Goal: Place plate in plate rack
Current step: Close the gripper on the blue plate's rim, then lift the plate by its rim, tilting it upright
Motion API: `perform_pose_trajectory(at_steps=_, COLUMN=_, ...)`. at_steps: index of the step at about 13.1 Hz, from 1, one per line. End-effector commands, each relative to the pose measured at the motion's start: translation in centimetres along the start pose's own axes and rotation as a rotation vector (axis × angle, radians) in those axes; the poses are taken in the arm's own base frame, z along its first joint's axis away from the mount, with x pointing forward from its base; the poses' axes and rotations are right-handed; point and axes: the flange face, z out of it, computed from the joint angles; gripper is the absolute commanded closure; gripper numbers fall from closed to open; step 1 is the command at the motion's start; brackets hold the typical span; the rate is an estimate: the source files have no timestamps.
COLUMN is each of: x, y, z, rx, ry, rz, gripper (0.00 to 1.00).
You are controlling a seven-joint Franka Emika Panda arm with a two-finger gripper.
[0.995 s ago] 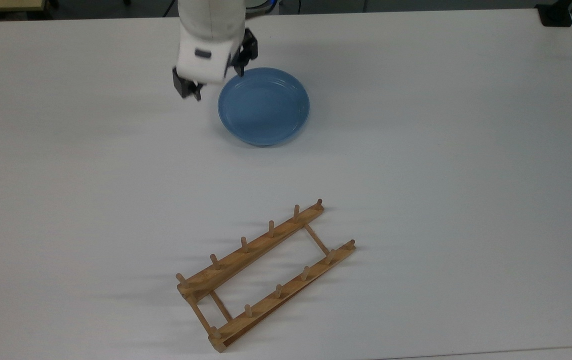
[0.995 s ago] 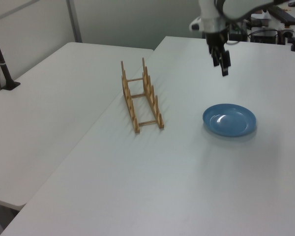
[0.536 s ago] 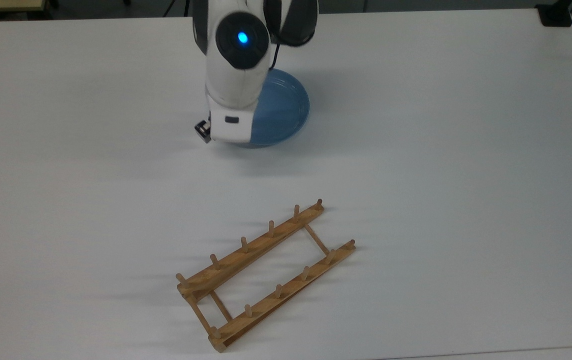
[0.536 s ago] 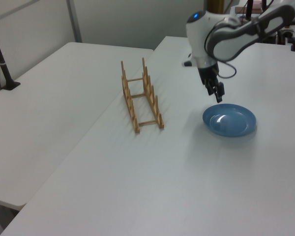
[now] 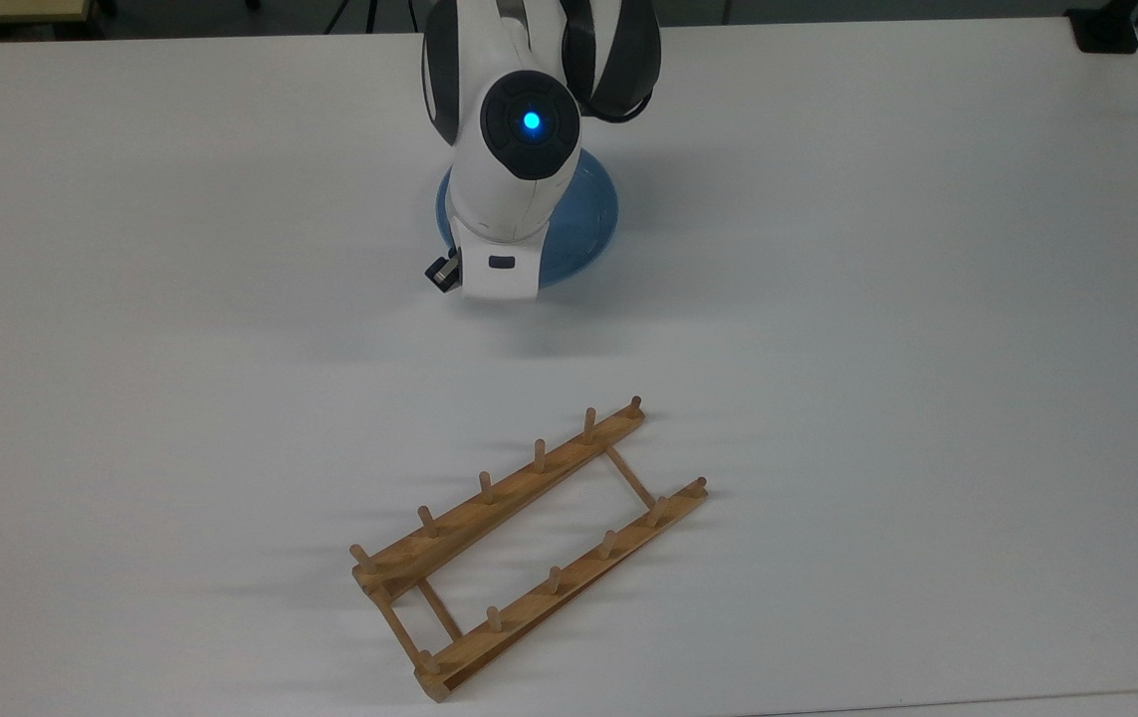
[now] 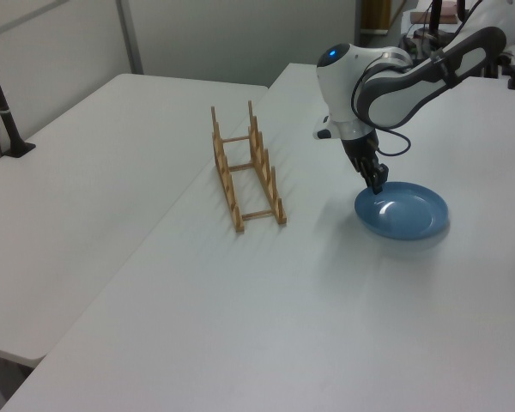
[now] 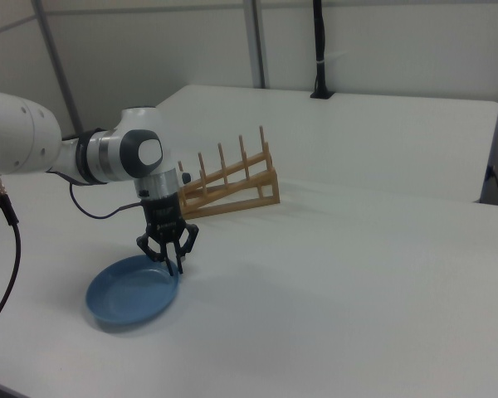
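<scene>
Now, plate [image 7: 131,292]: flat on the desk [image 5: 927,299], toward its far edge in the top view.
Handling: probably stiff, glossy, slippery; take the raised rim.
Jaws [image 7: 169,259]: closing, straddling the rim, gripping nothing.
Plate rack [image 5: 529,548]: well apart, near edge.

Bare table [image 5: 827,299] between plate [image 5: 588,214] and plate rack [image 5: 529,543], upright pegs its sole obstruction

From the top view we lose most of the plate [image 5: 593,204] behind the arm [image 5: 519,149], and the jaws sit under it too. In the right view the arm's base runs off the right view's left edge.
</scene>
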Motion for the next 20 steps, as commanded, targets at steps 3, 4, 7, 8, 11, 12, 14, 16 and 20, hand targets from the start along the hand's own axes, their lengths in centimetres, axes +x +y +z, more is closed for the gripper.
perform_pose_trajectory(at_steps=3, x=-0.3, y=0.0, z=-1.8, rx=-0.031, ry=0.003, rz=0.007, gripper=1.00)
perform_pose_trajectory(at_steps=4, x=-0.8, y=0.2, z=-3.3, rx=-0.034, ry=0.005, rz=0.057, gripper=1.00)
perform_pose_trajectory(at_steps=7, x=-2.0, y=1.0, z=-9.9, rx=-0.064, ry=0.062, rz=0.208, gripper=1.00)
perform_pose_trajectory(at_steps=8, x=-2.2, y=1.1, z=-11.5, rx=-0.077, ry=0.085, rz=0.246, gripper=1.00)
perform_pose_trajectory(at_steps=11, x=-2.3, y=1.4, z=-17.0, rx=-0.120, ry=0.187, rz=0.421, gripper=1.00)
perform_pose_trajectory(at_steps=12, x=-2.7, y=1.6, z=-18.6, rx=-0.122, ry=0.224, rz=0.476, gripper=1.00)
perform_pose_trajectory(at_steps=14, x=-3.4, y=2.0, z=-21.9, rx=-0.125, ry=0.301, rz=0.577, gripper=1.00)
perform_pose_trajectory(at_steps=16, x=-4.0, y=2.2, z=-25.0, rx=-0.136, ry=0.382, rz=0.725, gripper=1.00)
perform_pose_trajectory(at_steps=20, x=-3.6, y=3.3, z=-28.6, rx=-0.231, ry=0.613, rz=0.949, gripper=1.00)
